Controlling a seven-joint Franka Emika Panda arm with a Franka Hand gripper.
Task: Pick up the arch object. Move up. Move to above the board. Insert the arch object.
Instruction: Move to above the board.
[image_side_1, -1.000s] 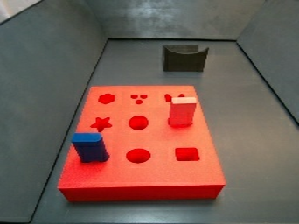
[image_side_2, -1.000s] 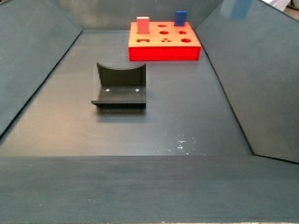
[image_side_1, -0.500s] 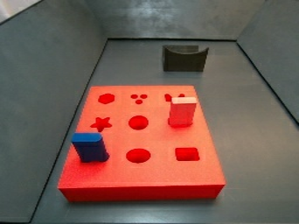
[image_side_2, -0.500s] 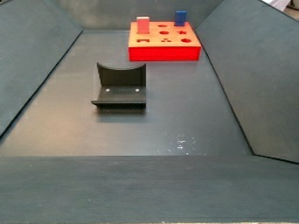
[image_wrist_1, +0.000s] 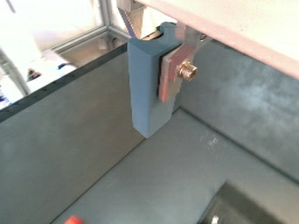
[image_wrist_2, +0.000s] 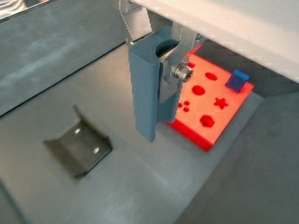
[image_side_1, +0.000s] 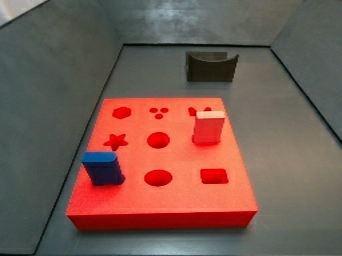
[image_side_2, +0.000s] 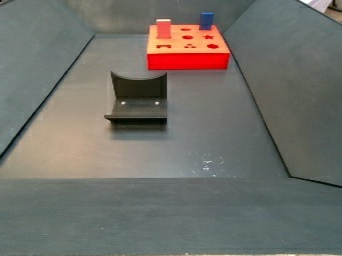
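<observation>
1 smooth blue-grey slab (image_wrist_1: 147, 87) against flat silver fingers (image_wrist_1: 174, 73), above matte floor (image_wrist_1: 233, 131).

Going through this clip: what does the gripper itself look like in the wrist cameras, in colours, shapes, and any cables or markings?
In both wrist views the gripper sits high above the grey floor, under a white housing. One finger shows as a flat silver plate with a round brass-coloured screw head, set against a long blue-grey slab with a slanted tip. No cables or markings show. The side views show no arm.
</observation>
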